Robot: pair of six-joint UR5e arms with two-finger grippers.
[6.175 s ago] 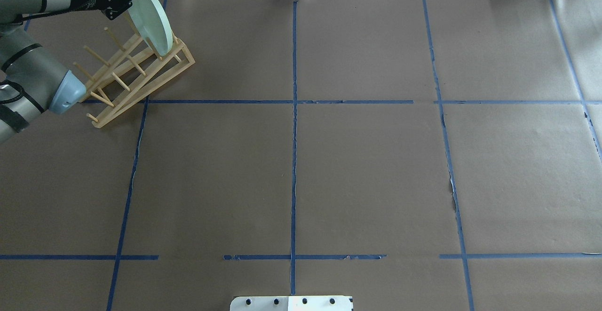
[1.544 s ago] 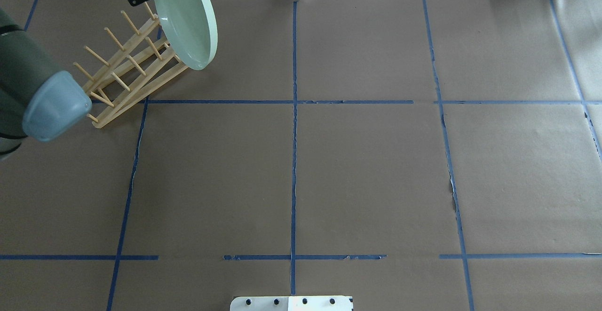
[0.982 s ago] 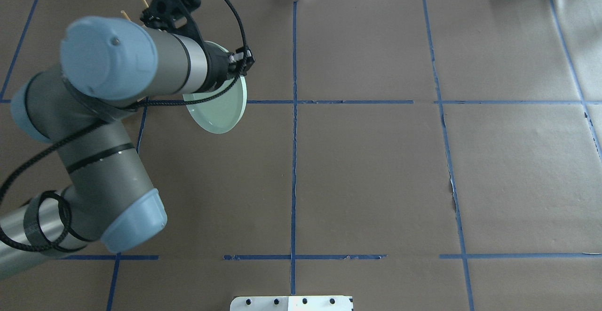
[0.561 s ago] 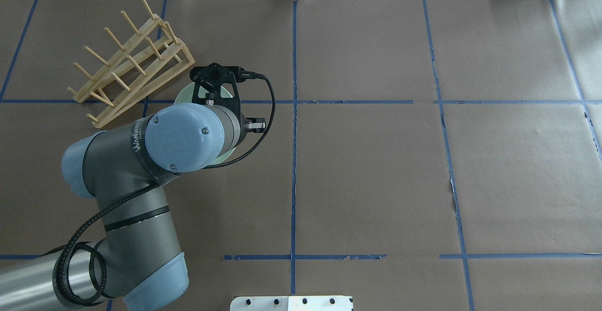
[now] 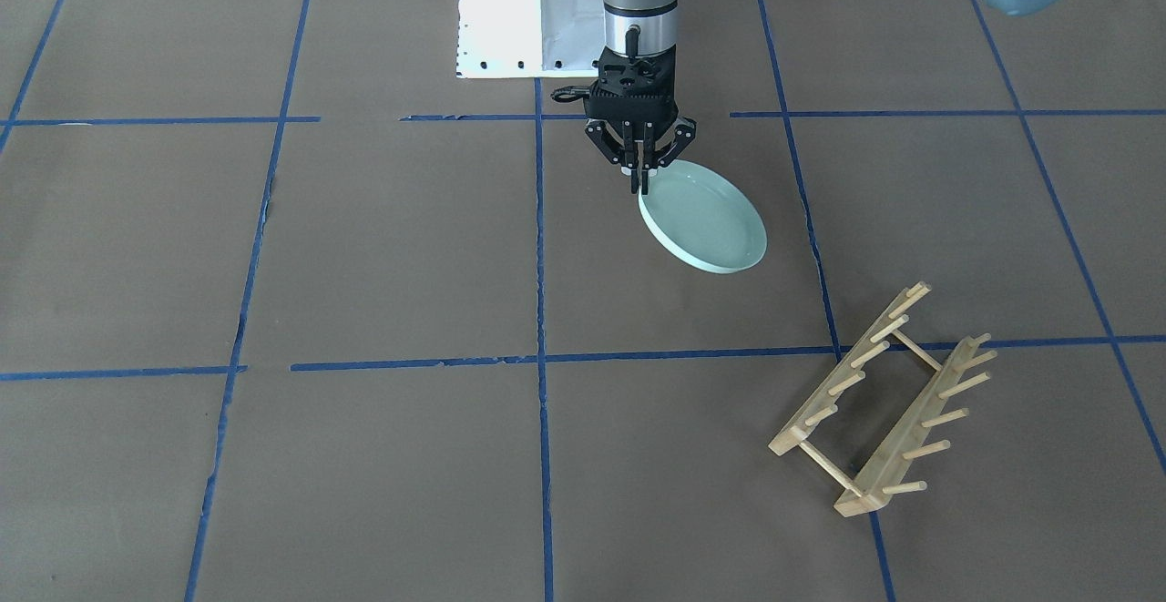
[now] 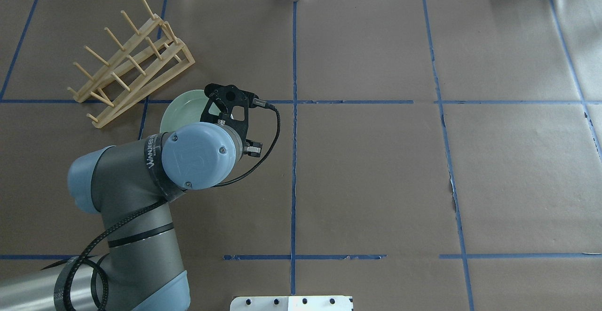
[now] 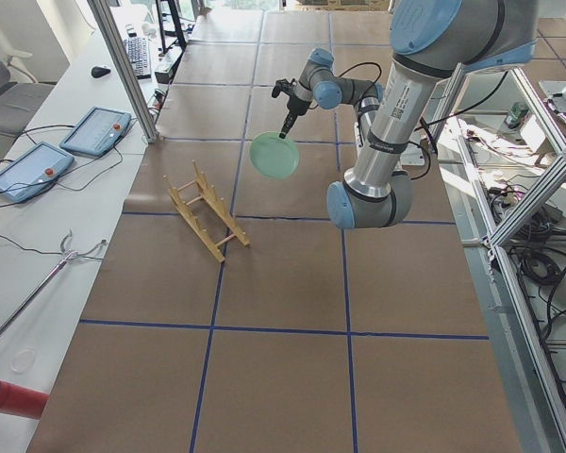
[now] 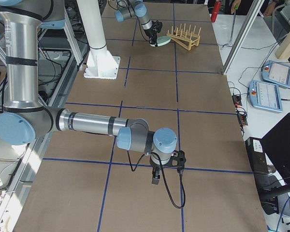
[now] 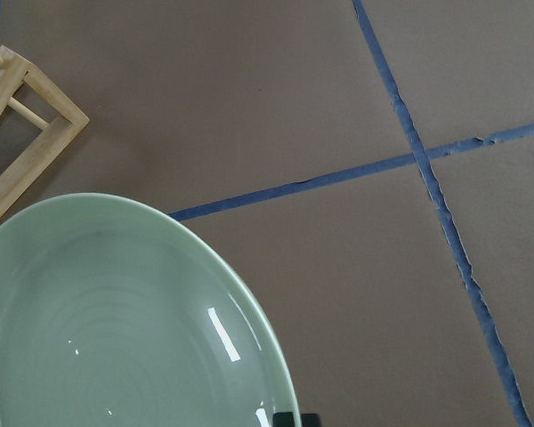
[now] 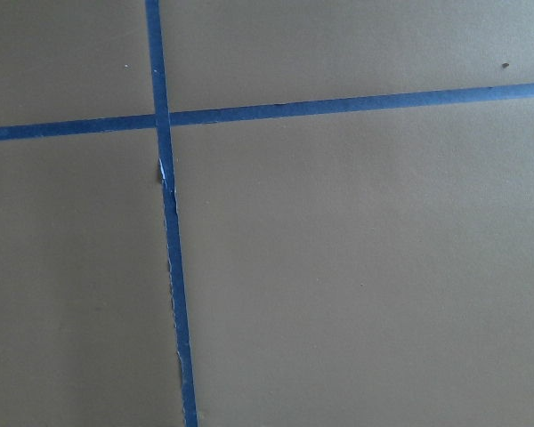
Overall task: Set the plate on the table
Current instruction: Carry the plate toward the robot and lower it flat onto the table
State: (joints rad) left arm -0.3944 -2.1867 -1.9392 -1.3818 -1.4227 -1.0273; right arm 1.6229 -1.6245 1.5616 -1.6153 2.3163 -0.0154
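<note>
- The plate [image 5: 706,219] was gripped at its rim by the left hand [image 5: 640,185], whose fingers were closed on the edge nearest the robot.
- The plate was held tilted with its hollow side up and the gripped edge highest. Whether its low edge touched the table [image 5: 364,247] could not be told.
- It was placed over the table square on the robot's left of the middle tape line [image 5: 539,247], not far from the white base [image 5: 510,10].
- The rack [image 5: 879,402] stood on the table farther from the robot, apart from the plate.
- From overhead, most of the plate [image 6: 181,108] was hidden by the left arm's wrist. The part that showed lay near the rack's [image 6: 131,61] closest corner without touching it.
- In the left wrist view, the plate [image 9: 116,329] filled the lower left and its faint rings could be seen. A corner of the rack [image 9: 27,133] showed at the upper left.
- The right hand [image 8: 156,179] was seen only from the right side, low over the table beside a tape line and well apart from the plate. Whether it was open or closed could not be told.
</note>
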